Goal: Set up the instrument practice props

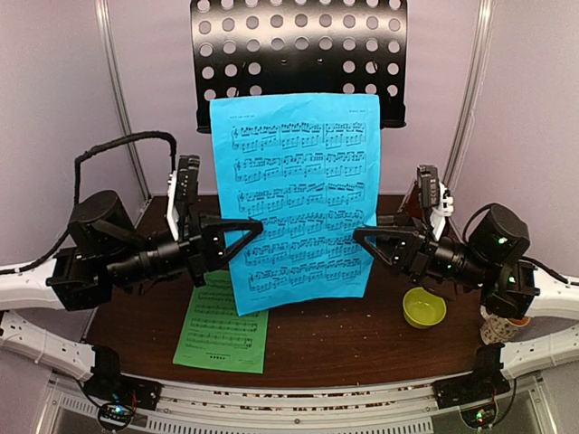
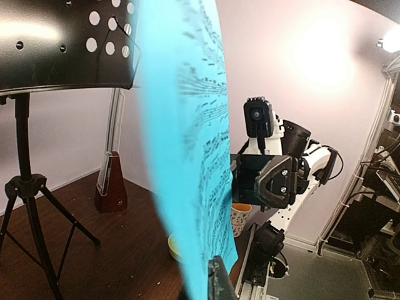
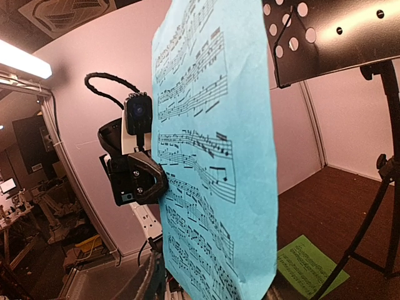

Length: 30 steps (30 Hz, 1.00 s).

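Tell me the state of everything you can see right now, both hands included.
blue sheet, held upright in the air
green sheet, flat on the table
music stand, standing upright
metronome, upright on the table
bowl, upright, empty
mug, upright, mostly hidden
left hand, shut on the blue sheet's left edge
right hand, at the sheet's right edge, grip unclear

blue sheet (image 1: 298,194): music staves only; title line at 12 o'clock too small to read
green sheet (image 1: 223,324): staves, no legible words
other labels/brands/nos.: none legible
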Tool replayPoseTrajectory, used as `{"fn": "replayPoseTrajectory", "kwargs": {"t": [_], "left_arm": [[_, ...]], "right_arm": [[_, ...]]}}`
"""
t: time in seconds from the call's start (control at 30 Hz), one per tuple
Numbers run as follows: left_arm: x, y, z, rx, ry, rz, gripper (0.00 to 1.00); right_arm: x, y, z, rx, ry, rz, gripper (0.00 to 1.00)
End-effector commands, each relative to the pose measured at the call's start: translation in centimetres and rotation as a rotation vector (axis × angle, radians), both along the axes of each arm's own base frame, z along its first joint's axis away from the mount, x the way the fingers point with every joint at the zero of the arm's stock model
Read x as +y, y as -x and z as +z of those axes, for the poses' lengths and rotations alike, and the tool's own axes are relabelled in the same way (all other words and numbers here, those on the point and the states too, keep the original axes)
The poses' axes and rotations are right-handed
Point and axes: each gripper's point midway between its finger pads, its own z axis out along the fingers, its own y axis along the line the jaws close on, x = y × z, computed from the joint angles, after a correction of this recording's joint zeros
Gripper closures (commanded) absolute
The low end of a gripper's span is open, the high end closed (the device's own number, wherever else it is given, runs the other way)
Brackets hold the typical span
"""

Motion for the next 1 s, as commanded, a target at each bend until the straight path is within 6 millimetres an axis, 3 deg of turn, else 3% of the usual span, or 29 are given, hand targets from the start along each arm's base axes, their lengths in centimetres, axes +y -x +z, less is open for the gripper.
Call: {"fn": "replayPoseTrajectory", "kwargs": {"t": [0.0,0.07,0.17,0.4,0.53,0.7,0.87,0.97], "left_arm": [[-0.5,0.4,1.3,0.008,-0.012,-0.027,1.00],[-1.0,0.6,1.3,0.010,-0.017,-0.051,1.00],[-1.3,0.4,0.9,0.022,-0.043,-0.043,1.00],[-1.4,0.1,0.9,0.022,-0.075,-0.033,1.00],[-1.2,-0.1,1.3,0.011,-0.079,-0.013,1.00],[0.4,-1.6,2.4,-0.040,-0.137,0.102,0.74],[3.3,-4.0,5.4,-0.113,-0.187,0.298,0.70],[5.3,-5.5,8.4,-0.173,-0.197,0.437,0.60]], "right_arm": [[-0.1,0.0,1.8,-0.051,0.012,-0.008,0.53],[0.2,0.0,2.2,-0.058,0.019,-0.009,0.54],[0.3,-0.2,2.8,-0.063,0.023,-0.017,0.66],[-0.2,-0.8,3.9,-0.077,0.030,-0.061,0.76],[-0.4,-1.3,4.3,-0.075,0.044,-0.096,1.00],[-2.0,-1.8,6.4,-0.115,0.039,-0.178,1.00],[-4.2,-2.6,9.7,-0.175,0.063,-0.296,1.00],[-5.5,-3.4,11.7,-0.202,0.071,-0.378,1.00]]}}
